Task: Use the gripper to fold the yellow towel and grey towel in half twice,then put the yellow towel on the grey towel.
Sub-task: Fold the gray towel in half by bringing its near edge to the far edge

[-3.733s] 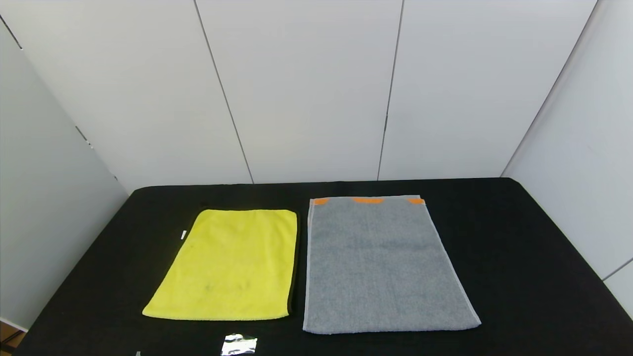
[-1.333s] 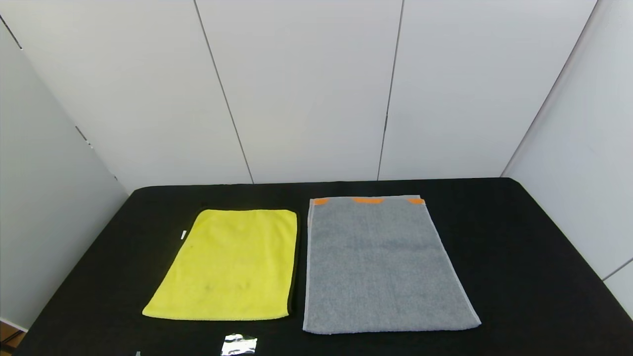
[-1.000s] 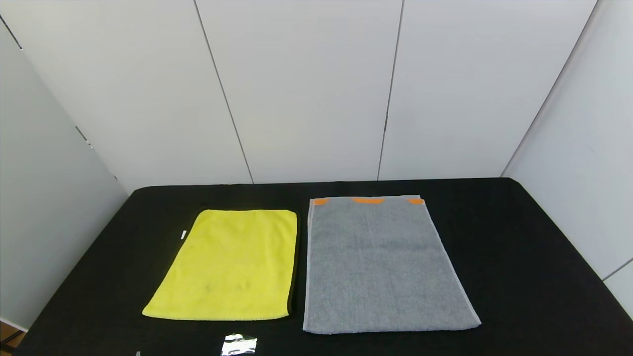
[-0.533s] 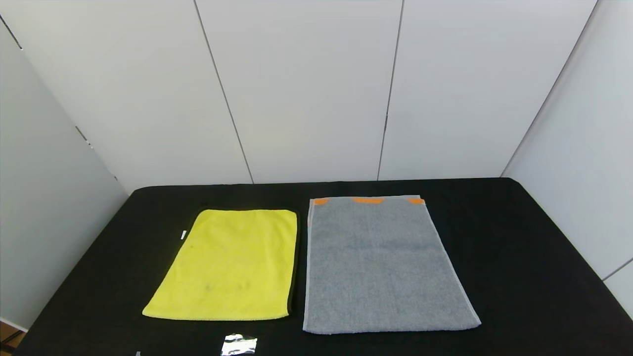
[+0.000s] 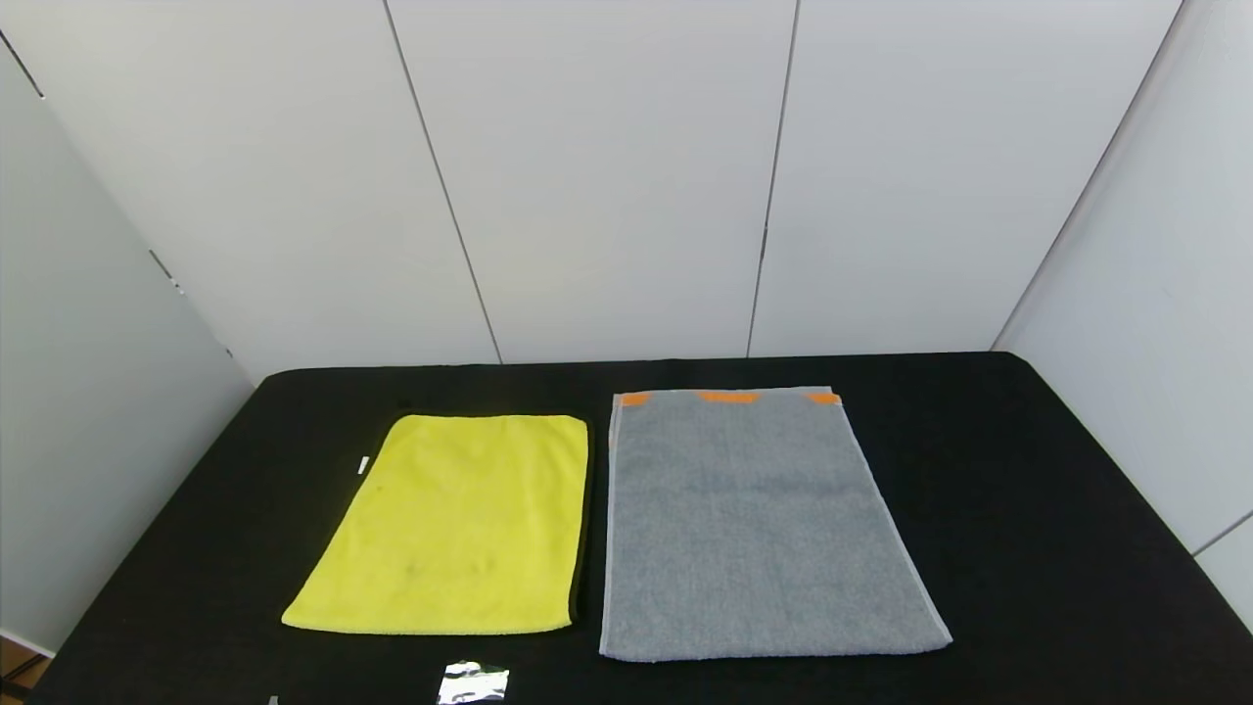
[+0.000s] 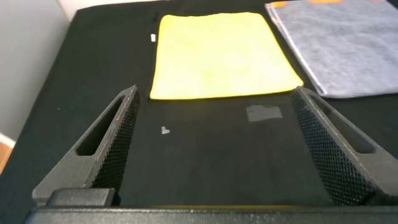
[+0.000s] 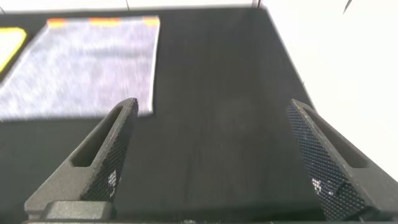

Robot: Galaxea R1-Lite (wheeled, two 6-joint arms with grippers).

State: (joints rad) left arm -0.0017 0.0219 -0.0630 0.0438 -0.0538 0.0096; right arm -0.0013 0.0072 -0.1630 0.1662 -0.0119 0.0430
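Observation:
The yellow towel [image 5: 458, 526] lies flat and unfolded on the left half of the black table [image 5: 1028, 509]. Right beside it, the larger grey towel [image 5: 754, 529] is spread flat, its orange patches at the far edge. Neither arm shows in the head view. In the left wrist view my left gripper [image 6: 214, 93] is open and empty, hovering over bare table short of the yellow towel [image 6: 221, 55]. My right gripper [image 7: 211, 102] is open and empty too, above bare table beside the near right corner of the grey towel [image 7: 81, 65].
A shiny scrap of tape [image 5: 473, 682] is stuck to the table near the front edge, below the yellow towel, and a small white tag [image 5: 363, 465] lies at that towel's left side. White panel walls [image 5: 607, 176] close in the back and both sides.

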